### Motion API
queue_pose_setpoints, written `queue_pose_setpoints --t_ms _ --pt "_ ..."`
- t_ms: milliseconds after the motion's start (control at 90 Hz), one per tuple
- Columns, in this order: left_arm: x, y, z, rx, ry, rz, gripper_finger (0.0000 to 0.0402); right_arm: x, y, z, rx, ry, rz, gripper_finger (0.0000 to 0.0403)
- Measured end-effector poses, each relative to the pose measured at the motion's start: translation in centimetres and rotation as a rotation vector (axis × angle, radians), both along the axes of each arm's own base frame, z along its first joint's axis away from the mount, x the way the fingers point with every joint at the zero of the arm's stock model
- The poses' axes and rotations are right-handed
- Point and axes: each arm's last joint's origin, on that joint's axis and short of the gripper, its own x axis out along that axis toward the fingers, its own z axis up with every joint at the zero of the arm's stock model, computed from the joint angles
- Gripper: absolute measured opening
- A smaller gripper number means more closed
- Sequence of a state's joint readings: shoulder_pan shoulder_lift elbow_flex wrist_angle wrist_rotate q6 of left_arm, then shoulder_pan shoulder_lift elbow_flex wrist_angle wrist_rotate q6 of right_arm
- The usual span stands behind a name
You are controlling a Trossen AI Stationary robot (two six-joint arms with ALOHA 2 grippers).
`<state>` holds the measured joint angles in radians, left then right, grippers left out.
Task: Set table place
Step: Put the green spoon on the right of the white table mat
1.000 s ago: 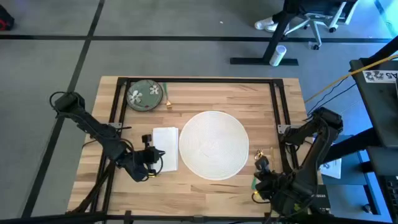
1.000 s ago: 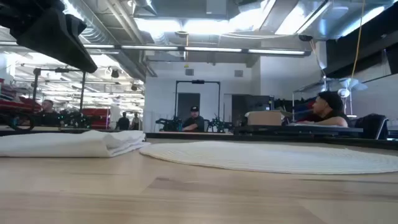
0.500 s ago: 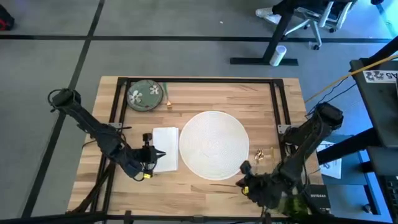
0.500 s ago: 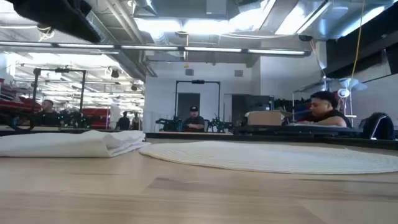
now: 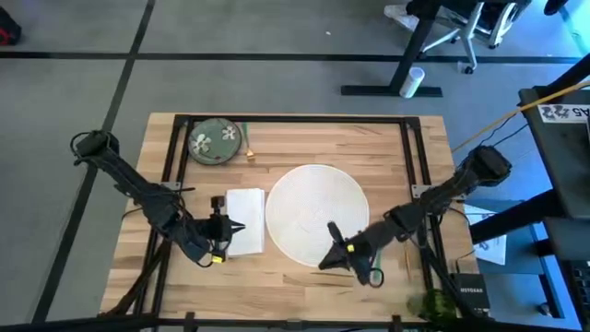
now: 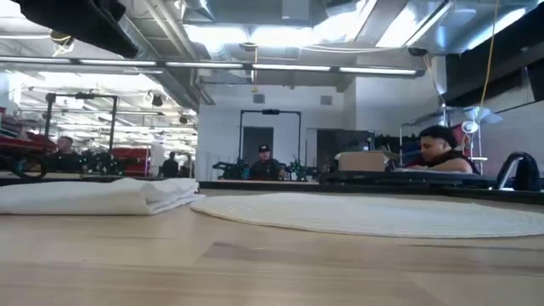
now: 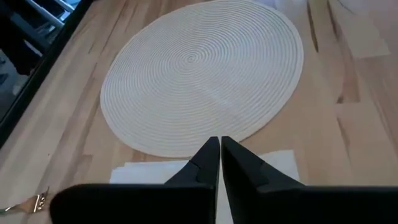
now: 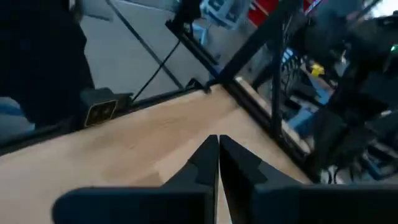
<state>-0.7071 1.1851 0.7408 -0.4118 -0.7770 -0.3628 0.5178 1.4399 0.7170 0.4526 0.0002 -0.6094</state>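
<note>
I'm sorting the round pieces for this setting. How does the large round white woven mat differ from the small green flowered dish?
The large round white woven mat is far wider than the small green flowered dish. The mat is plain white with ringed texture; the dish is green with white flowers. The mat lies mid-table beside the folded white napkin; the dish sits at a far corner. Both are round and rest on the wooden table.

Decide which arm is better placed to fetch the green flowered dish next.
Probably the left. The left tool is at the white napkin, on the same side of the table as the green flowered dish. The right tool is at the round woven mat's opposite edge and would have to cross it.
</note>
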Motion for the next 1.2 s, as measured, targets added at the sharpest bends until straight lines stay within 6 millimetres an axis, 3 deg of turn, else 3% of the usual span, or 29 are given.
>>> queue_pose_setpoints --t_ms 222,411,522,700,922,1200 --pt "-0.3 0.3 -1.1 -0.02 0.013 0.028 0.0 -1.6 -2.7 0.0 0.017 0.037 -0.066 0.0" --pt "-0.6 0.5 -2.0 -0.048 0.018 0.058 0.0 -6.3 -4.9 2.4 0.012 0.136 -0.317 0.0" --pt "-0.7 0.4 -2.0 -0.067 0.009 0.066 0.0 -9.3 -5.4 4.1 0.107 0.129 -0.424 0.0" --pt "-0.8 0.2 -1.9 -0.073 -0.016 0.089 0.0 -12.8 -5.3 3.9 0.208 0.222 -0.582 0.0" --pt "-0.9 0.1 -1.9 -0.107 -0.028 0.109 0.0 -13.8 -4.3 1.5 0.354 0.506 -0.712 0.0" --pt "-0.9 0.1 -1.9 -0.128 -0.035 0.123 0.0 -12.5 -1.2 1.5 0.472 0.892 -0.802 0.0"
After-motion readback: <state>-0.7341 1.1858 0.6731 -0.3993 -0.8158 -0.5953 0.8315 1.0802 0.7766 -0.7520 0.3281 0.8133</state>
